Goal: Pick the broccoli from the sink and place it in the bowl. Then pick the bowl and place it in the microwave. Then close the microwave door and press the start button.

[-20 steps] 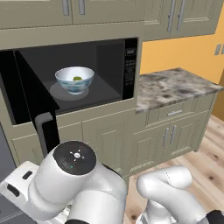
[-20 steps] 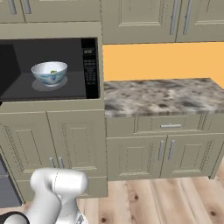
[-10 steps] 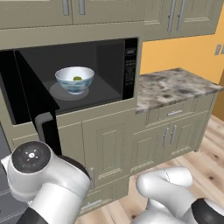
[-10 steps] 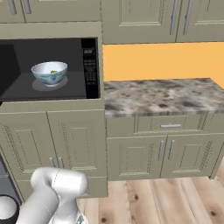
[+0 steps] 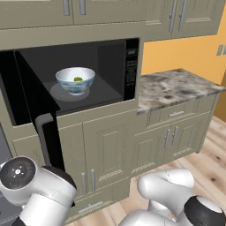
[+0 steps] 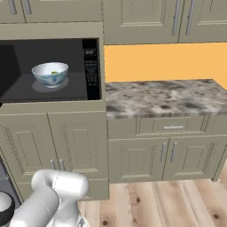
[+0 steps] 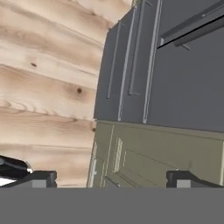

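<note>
The bowl (image 5: 75,80) with broccoli (image 5: 78,79) sits inside the microwave (image 5: 132,70). The arm has swung down toward seven o'clock, claw (image 7: 111,179) spread apart and empty. Shutting the door (image 5: 37,114) is probably next.

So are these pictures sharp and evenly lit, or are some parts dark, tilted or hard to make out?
Left base view: soft, even light, but the microwave cavity is dim around the bowl, and the broccoli is a small speck. Right base view: slightly soft, no glare on the countertop. Hand view: rolled sideways, floor planks slanting, with the open pincer at the bottom.
</note>
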Motion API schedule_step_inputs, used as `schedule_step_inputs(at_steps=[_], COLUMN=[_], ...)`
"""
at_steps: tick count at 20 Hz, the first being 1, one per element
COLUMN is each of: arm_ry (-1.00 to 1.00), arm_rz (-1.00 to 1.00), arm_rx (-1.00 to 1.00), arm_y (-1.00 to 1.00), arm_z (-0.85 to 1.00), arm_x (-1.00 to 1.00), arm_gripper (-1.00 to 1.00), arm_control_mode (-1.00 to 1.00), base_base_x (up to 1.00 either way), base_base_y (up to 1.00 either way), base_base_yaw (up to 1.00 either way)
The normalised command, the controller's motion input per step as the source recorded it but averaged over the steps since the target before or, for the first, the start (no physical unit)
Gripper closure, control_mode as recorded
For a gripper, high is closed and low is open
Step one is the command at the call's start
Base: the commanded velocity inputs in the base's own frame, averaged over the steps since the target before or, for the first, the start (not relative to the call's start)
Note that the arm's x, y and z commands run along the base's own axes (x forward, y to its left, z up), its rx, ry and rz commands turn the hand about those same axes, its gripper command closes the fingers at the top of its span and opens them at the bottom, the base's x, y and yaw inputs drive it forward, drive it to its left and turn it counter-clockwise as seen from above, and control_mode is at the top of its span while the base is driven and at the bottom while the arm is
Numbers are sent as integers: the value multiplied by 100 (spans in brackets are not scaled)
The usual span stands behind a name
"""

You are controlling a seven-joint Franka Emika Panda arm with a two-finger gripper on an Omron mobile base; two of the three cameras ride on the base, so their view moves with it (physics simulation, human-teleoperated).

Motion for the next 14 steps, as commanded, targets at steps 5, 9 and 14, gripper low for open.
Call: schedule_step_inputs(at_steps=[5, 9, 14], arm_ry=[0, 0, 3], arm_rz=[-5, 0, 1], arm_rx=[0, 3, 45], arm_y=[19, -4, -78], arm_z=[-1, -2, -28], arm_x=[16, 0, 61], arm_gripper=[-100, -100, -100], arm_control_mode=[-100, -100, -100], base_base_x=[0, 0, 0], base_base_y=[0, 0, 0], base_base_yaw=[0, 0, 0])
